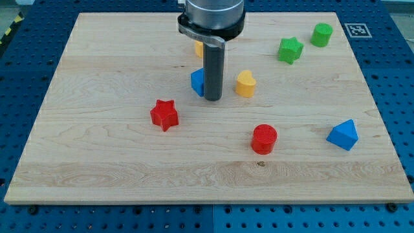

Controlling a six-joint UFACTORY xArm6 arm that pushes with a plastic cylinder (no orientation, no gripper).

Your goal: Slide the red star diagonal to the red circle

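- my tip (pixel 213 99) rests on the wooden board (pixel 97 162), a little above the board's middle; it is a bare rod end with no fingers, so it neither clasps nor lets go of anything.
- a blue block (pixel 197 81), shape partly hidden, sits right against the rod on the view's left; whether they touch i cannot tell.
- a yellow heart-like block (pixel 245 84) lies just beside my tip on the view's right, with a small gap.
- an orange-yellow block (pixel 198 47) shows only as a sliver behind the rod's mount, toward the view's top.
- the red star (pixel 164 114) lies down and to the view's left of my tip, near but clearly apart from it.
- the red circle (pixel 264 139), a short cylinder, lies down and to the view's right of my tip, well apart from the star and slightly lower in the view.
- a blue wedge-like block (pixel 342 134) sits near the board's right edge.
- a green star (pixel 290 50) and a green cylinder (pixel 321 34) sit close together near the top right corner.
- a black-and-white square marker (pixel 356 29) sits just off that corner; no readable writing or brand shows.
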